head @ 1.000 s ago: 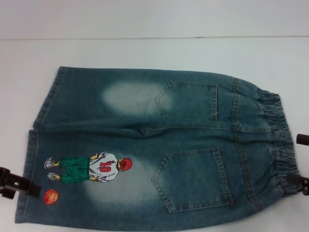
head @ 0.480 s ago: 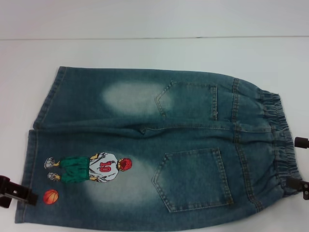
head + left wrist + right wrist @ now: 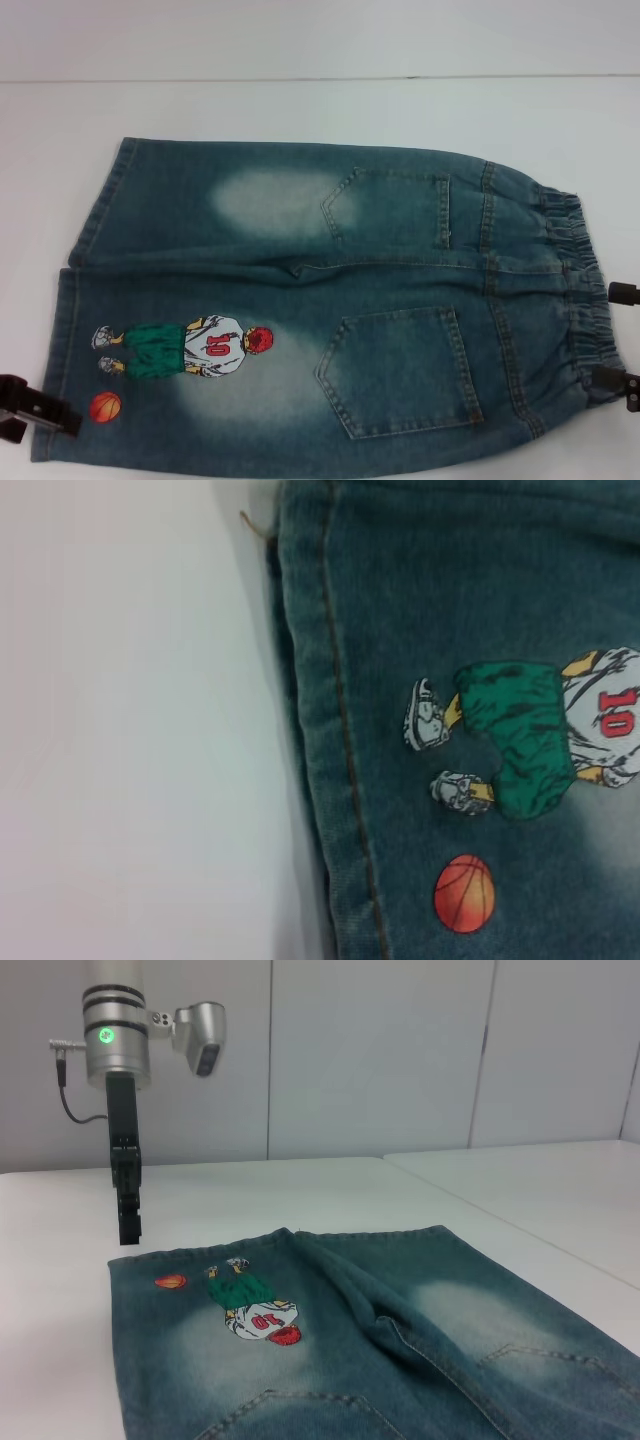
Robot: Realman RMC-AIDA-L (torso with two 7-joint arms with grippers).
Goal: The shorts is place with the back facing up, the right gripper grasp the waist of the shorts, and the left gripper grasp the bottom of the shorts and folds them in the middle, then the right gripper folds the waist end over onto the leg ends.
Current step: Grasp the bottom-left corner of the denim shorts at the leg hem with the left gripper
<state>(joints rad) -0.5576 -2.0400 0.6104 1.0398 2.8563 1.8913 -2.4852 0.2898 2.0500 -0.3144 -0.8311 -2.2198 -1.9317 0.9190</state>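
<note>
The shorts (image 3: pixel 320 300) lie flat, back up, on the white table (image 3: pixel 320 105). The left gripper (image 3: pixel 35 405) hangs above the leg hem beside the orange ball print (image 3: pixel 106 407); its fingers are spread. The right gripper (image 3: pixel 622 340) is at the waistband's outer edge, fingers spread.

Faded denim shorts (image 3: pixel 330 310) flat, pockets up
</note>
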